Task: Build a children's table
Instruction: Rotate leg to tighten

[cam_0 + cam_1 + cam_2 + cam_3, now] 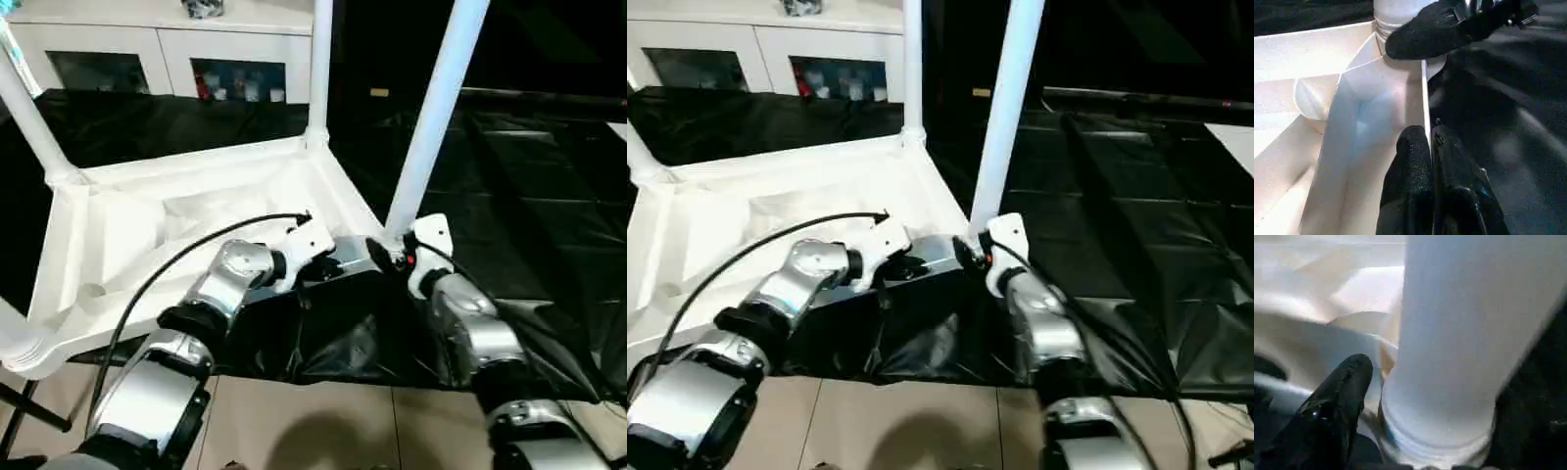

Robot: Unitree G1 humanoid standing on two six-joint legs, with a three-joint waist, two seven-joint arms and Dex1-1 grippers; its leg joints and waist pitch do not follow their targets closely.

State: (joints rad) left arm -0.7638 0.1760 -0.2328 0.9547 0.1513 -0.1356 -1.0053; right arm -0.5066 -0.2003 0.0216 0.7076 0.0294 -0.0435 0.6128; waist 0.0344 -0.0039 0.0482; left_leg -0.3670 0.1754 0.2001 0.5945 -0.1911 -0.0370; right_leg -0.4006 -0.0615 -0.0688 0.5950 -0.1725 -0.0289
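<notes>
The white table top (186, 196) lies upside down on the black-draped table (549, 196), ribs facing up. Four white legs stand in its corner sockets: far left (29, 117), far right, near right and near left. My left gripper (1429, 137) is shut on the thin rim of the top's near right side, one finger on each face. My right gripper (392, 253) is at the base of the near right leg (1459, 333), partly open just above the socket. One of its fingers (1347, 382) stands clear of the leg; the other is hidden.
A white glass-door cabinet (157, 49) stands behind the black table. A black cable (167, 269) arcs over my left forearm. The draped cloth hangs over the near edge above the tiled floor (323, 421). The cloth runs on to the right of the leg.
</notes>
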